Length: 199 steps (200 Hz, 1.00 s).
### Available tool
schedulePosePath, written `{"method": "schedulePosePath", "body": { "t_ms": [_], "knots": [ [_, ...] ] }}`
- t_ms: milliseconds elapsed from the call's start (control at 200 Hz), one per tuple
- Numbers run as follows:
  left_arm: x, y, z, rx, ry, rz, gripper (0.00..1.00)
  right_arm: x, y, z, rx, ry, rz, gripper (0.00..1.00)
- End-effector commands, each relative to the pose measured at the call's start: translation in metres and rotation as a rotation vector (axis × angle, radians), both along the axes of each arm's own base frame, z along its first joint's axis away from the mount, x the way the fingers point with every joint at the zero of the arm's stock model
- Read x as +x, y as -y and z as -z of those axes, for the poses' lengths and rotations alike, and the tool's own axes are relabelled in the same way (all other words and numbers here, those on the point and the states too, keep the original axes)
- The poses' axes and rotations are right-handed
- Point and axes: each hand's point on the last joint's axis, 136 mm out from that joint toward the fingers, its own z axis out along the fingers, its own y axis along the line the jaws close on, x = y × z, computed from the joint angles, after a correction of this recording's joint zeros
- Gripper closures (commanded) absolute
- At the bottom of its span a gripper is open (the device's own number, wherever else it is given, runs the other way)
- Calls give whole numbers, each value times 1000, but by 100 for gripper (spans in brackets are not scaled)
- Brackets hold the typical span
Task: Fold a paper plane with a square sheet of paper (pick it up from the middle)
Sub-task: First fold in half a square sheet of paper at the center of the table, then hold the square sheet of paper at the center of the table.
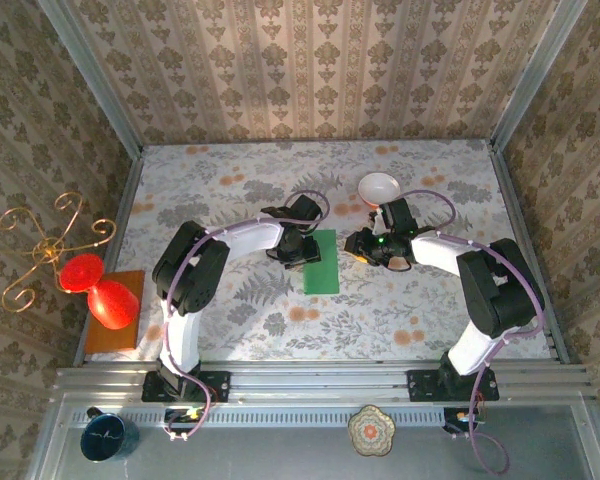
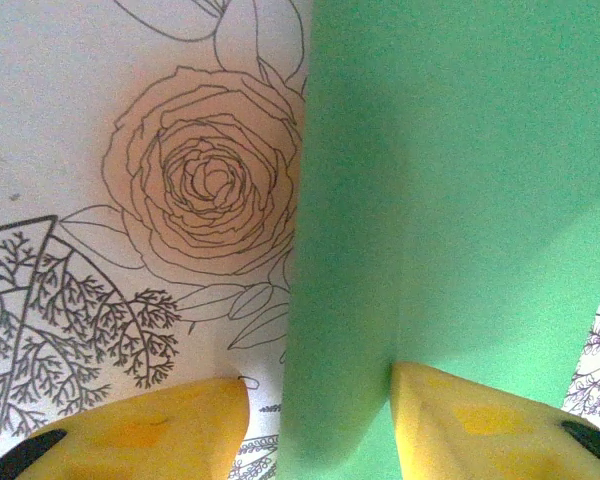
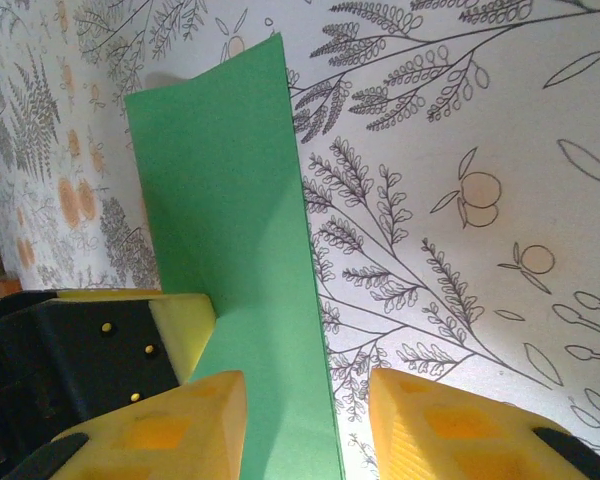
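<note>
Centrally, green paper (image 1: 321, 262) on floral tablecloth (image 1: 400, 310) (damask walls (image 1: 320, 70)).

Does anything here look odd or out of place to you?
Only the green paper: a narrow strip rather than a square, creased lengthwise, one half seemingly lifted off the table. It looks like a fold under way, not damage.

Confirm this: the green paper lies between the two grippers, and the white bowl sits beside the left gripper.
Wrong on the bowl. The top view shows the bowl beside the right gripper, not the left gripper; the paper does lie between the two.
</note>
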Motion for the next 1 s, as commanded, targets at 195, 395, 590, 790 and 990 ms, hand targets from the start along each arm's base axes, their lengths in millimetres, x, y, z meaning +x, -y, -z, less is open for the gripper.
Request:
{"method": "schedulePosePath", "body": {
  "t_ms": [195,395,590,790,990],
  "knots": [
    [-55,-30,88,175,-228,5,52,0,-12,-1,67,5,-52,62],
    [-55,-30,90,173,-235,4,53,-5,-26,4,103,-25,-99,68],
    [-55,-29,91,167,-239,6,53,-7,-43,6,111,-55,-155,78],
    [-55,-27,90,161,-242,12,53,-2,-53,15,83,-95,-177,85],
    [-55,-27,91,161,-245,14,53,-2,-54,27,72,-127,-186,88]
  ]
}}
